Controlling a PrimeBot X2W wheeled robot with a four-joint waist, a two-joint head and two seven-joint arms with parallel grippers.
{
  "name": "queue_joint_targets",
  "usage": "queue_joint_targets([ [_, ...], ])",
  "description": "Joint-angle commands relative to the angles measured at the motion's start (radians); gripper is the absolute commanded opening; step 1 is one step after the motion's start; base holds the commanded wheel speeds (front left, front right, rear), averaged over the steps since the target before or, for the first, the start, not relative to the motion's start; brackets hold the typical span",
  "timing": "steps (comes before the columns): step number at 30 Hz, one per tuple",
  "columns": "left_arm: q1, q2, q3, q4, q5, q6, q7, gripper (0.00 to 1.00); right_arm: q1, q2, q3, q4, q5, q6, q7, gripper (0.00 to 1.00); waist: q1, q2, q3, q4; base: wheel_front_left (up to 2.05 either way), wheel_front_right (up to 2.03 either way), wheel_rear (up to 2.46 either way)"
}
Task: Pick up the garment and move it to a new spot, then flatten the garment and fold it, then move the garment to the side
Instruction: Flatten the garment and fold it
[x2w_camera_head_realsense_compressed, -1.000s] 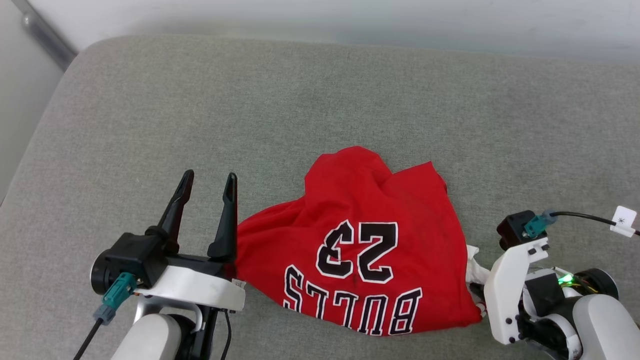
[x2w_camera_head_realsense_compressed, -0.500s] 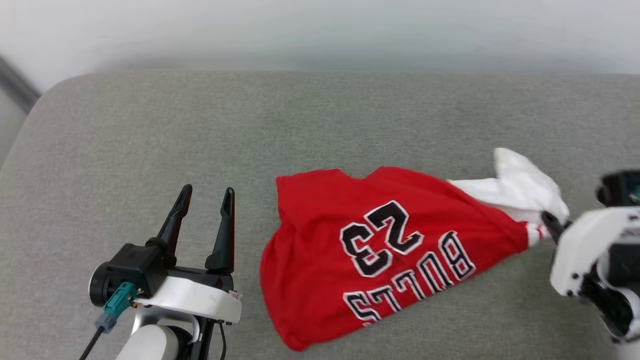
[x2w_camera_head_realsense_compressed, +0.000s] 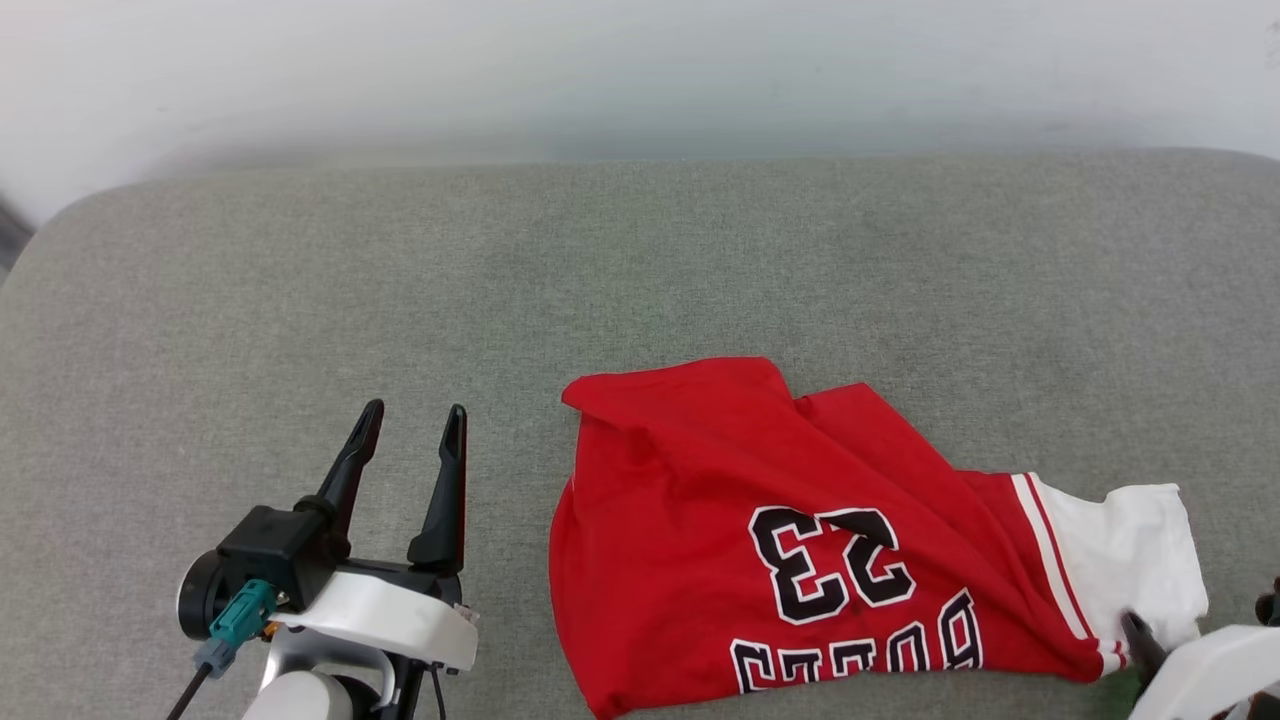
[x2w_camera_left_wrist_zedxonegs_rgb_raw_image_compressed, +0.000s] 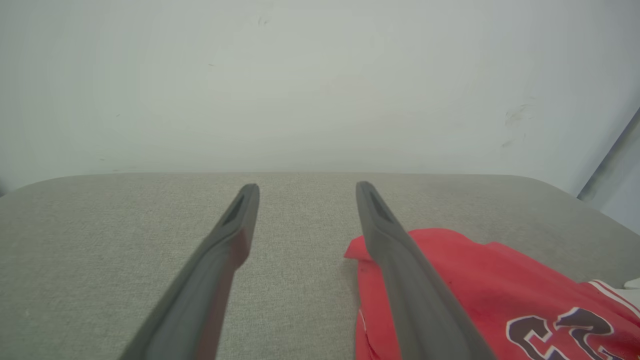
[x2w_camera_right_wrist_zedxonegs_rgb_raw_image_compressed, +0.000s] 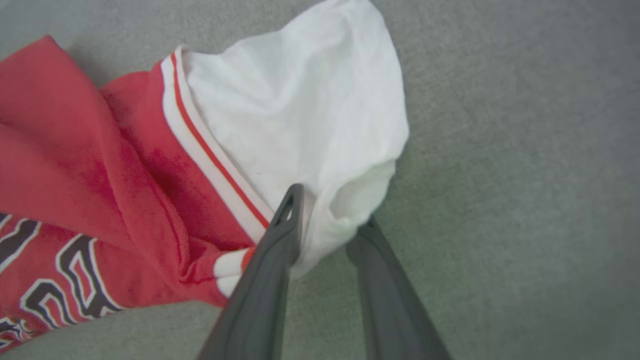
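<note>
The garment (x2w_camera_head_realsense_compressed: 760, 500) is a red jersey with a black 23 and lettering. It lies crumpled on the grey cushion, its white sleeve (x2w_camera_head_realsense_compressed: 1130, 550) stretched out to the right. My right gripper (x2w_camera_head_realsense_compressed: 1140, 632) sits at the lower right corner, at the sleeve's near edge. In the right wrist view, the right gripper (x2w_camera_right_wrist_zedxonegs_rgb_raw_image_compressed: 331, 212) has the bunched white sleeve (x2w_camera_right_wrist_zedxonegs_rgb_raw_image_compressed: 300, 100) pinched between its fingers. My left gripper (x2w_camera_head_realsense_compressed: 414, 408) is open and has nothing in it, a little left of the garment's red edge. In the left wrist view, the left gripper (x2w_camera_left_wrist_zedxonegs_rgb_raw_image_compressed: 306, 186) points at the wall, with the garment (x2w_camera_left_wrist_zedxonegs_rgb_raw_image_compressed: 475, 280) beside its right finger.
The grey cushion (x2w_camera_head_realsense_compressed: 640, 260) spreads wide, with bare fabric behind and to the left of the garment. A pale wall (x2w_camera_head_realsense_compressed: 640, 70) rises right behind its far edge. The cushion's rounded left corner (x2w_camera_head_realsense_compressed: 60, 220) is in sight.
The right gripper closed on the white sleeve and pulled the garment rightwards, stretching it from a heap into a longer shape. The head view shifted. The left gripper stayed open.
</note>
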Motion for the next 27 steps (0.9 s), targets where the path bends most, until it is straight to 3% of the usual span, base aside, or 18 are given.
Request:
queue_joint_targets([
  [1,0.01,0.005,0.001,0.002,-0.003,0.004,0.001,1.0,-0.017,0.002,0.018,-0.011,-0.01,0.0,-0.067,1.0,0.0,0.0,-0.006,-0.001,0.0,0.0,0.0],
  [7,0.032,0.003,0.003,0.01,-0.011,0.015,0.002,1.0,-0.06,0.002,0.056,-0.061,-0.023,0.0,-0.366,1.0,0.0,0.0,-0.039,0.001,0.0,0.0,0.0],
  [12,0.064,0.003,0.017,0.014,-0.022,0.03,-0.003,1.0,-0.069,0.002,0.126,-0.12,-0.07,0.0,-0.495,1.0,0.0,0.0,-0.073,0.002,0.0,0.0,0.0],
  [17,0.096,0.006,0.024,0.007,-0.031,0.042,-0.004,1.0,-0.039,0.002,0.22,-0.204,-0.115,0.0,-0.505,1.0,0.0,0.0,-0.099,0.002,0.0,0.0,0.0],
  [27,0.133,0.019,0.021,-0.027,-0.023,0.068,0.017,1.0,0.046,-0.008,0.33,-0.314,-0.13,0.0,-0.388,1.0,0.0,0.0,-0.115,0.006,0.0,0.0,0.0],
])
